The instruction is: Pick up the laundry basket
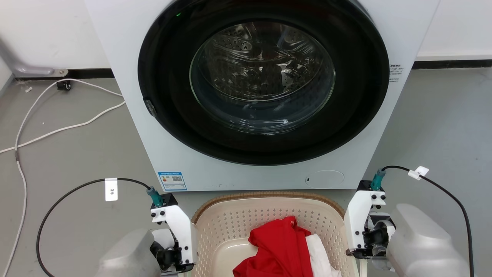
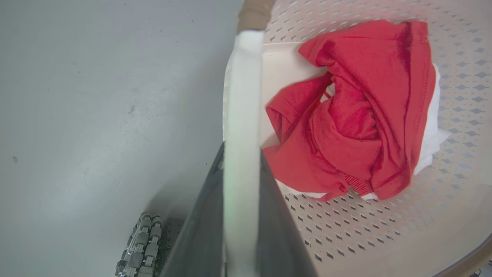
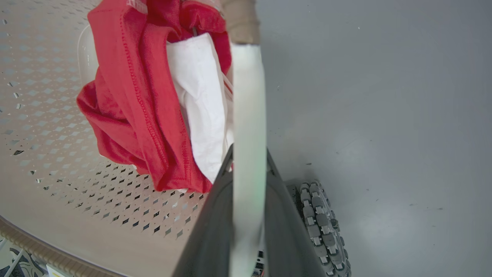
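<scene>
Nearest you, your left claw (image 2: 242, 154) is clenched on the white left loop handle (image 2: 243, 88): one dark finger lies on each side of the band. Your right claw (image 3: 250, 154) grips the right loop handle (image 3: 249, 96) the same way.

The laundry basket (image 1: 269, 197) lies straight between the two claws, one at each side wall, so neither arm is the nearer. The line from handle to handle runs left to right across your front. I judge the lift turns on that: raise both arms straight up and evenly, or the basket tips.

Inside it a red garment (image 1: 280, 246) is heaped over a white garment (image 1: 321, 256), towards your right.

You cannot tell whether the base has left the floor (image 1: 77, 161).

Just beyond the far rim stands the washing machine (image 1: 173, 154), its door shut.
</scene>
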Controlling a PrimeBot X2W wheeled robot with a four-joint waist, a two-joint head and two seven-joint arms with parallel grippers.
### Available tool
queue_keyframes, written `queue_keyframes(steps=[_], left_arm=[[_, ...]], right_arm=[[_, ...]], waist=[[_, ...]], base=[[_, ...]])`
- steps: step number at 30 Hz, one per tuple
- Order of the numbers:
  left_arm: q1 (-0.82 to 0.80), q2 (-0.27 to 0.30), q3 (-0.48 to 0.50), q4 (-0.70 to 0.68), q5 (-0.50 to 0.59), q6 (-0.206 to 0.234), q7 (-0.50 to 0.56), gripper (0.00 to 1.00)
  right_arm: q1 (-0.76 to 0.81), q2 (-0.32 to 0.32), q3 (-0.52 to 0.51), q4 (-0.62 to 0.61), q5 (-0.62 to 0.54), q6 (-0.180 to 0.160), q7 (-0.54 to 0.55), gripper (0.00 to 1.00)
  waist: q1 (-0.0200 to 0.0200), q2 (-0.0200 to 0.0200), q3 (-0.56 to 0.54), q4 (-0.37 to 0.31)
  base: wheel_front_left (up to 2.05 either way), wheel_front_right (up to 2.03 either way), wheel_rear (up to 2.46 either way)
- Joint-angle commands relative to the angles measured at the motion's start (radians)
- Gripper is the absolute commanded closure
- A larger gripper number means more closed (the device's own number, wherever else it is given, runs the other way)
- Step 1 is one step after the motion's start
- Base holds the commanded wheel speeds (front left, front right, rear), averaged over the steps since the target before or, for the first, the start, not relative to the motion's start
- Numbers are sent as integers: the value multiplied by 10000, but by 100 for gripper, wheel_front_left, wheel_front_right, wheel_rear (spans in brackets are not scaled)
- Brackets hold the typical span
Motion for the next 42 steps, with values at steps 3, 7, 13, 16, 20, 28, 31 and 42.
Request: queue_keyframes(steps=[3,7,13,16,20,28,31,42], left_arm=[[-24,-69,-16,-81,-73,-32,-60,100],[-18,-72,-37,-79,-84,-32,-71,100],[-14,-68,-70,-62,-115,-32,-98,100],[-27,-65,-85,-50,-125,-32,-112,100],[-36,-60,-97,-46,-152,-32,-119,100],[-46,-63,-127,-47,-178,-32,-127,100],[-37,-60,-142,-53,-196,-33,-136,100],[-49,-49,-196,-60,-257,-33,-138,100]], right_arm=[[13,85,-53,-29,-21,46,1,100],[21,93,-81,-29,-40,46,-6,100],[34,98,-137,-29,-66,46,33,100],[37,101,-168,-29,-87,46,65,100],[49,108,-199,-29,-105,46,92,100],[84,122,-273,-29,-122,46,132,100],[98,126,-300,-29,-156,46,138,100],[95,140,-417,-29,-227,47,144,100]], waist=[[0,0,5,-2],[0,0,9,-2],[0,0,18,-5],[0,0,31,-6],[0,0,39,-13],[0,0,33,-10],[0,0,32,-10],[0,0,61,-19]], base=[[0,0,0],[0,0,0],[0,0,0],[0,0,0],[0,0,0],[0,0,0],[0,0,0],[0,0,0]])
